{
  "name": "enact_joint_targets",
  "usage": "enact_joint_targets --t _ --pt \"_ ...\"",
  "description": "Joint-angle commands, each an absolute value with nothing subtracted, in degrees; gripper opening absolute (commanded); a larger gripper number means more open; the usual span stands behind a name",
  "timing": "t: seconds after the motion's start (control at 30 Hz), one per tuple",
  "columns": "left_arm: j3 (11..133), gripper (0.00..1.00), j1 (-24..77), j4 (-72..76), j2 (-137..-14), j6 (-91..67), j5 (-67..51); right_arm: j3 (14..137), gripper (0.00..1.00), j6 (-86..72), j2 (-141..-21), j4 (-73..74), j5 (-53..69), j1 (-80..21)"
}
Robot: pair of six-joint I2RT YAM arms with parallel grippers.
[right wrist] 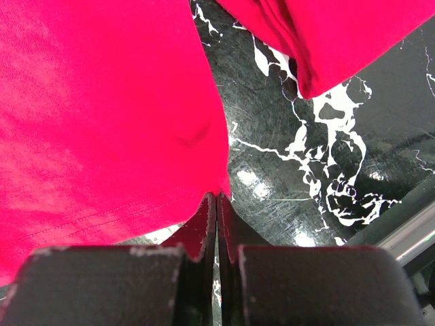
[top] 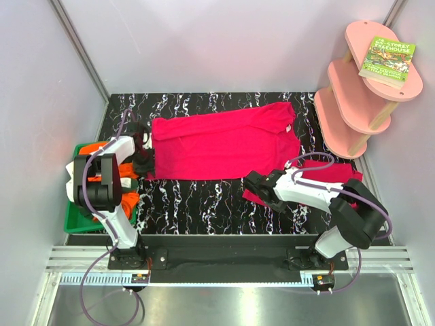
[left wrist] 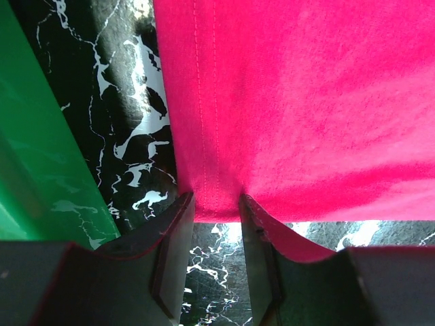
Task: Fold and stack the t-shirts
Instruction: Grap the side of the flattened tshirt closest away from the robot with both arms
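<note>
A crimson-pink t-shirt (top: pixel 224 139) lies spread flat across the black marble table (top: pixel 190 204). My left gripper (top: pixel 145 165) is at its near-left corner. In the left wrist view that gripper (left wrist: pixel 217 197) stands part open, its fingertips straddling the stitched hem of the shirt (left wrist: pixel 306 102), with bare table showing between the fingers. My right gripper (top: pixel 250 182) is at the shirt's near-right corner. The right wrist view shows this gripper (right wrist: pixel 217 195) shut, pinching the corner of the shirt (right wrist: pixel 102 115). A second crimson t-shirt (top: pixel 333 173) (right wrist: pixel 319 34) lies bunched under the right arm.
A green tray (top: pixel 75 221) (left wrist: pixel 41 170) holding orange cloth (top: pixel 102 183) and white cloth (top: pixel 71 190) sits at the left edge, beside the left arm. A pink tiered shelf (top: pixel 360 102) with a book (top: pixel 387 61) stands at the back right. Grey walls close in both sides.
</note>
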State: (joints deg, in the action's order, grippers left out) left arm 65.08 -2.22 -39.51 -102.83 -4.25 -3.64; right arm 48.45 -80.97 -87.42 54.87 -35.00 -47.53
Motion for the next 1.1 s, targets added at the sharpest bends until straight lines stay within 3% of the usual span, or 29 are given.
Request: enact_joint_targets --t 0.0,0.23,0.57,1.07 --pt "65.7 0.4 -4.0 -40.5 -104.9 -3.3 -0.4 50.4 0.0 -80.7 -88.2 54.7 -37.5 -47.9" --pt "65.9 0.41 -4.0 -42.8 -106.3 -1.6 1.5 50.4 0.0 -80.3 -88.0 54.6 -37.8 -47.9" --pt "63.9 0.6 -4.1 -42.9 -103.4 -0.4 2.5 50.1 0.0 -80.7 -88.7 54.2 -37.4 -47.8" --pt "65.0 0.59 -4.0 -41.0 -94.0 1.6 -5.6 48.9 0.0 -81.0 -89.3 52.4 -36.4 -47.9"
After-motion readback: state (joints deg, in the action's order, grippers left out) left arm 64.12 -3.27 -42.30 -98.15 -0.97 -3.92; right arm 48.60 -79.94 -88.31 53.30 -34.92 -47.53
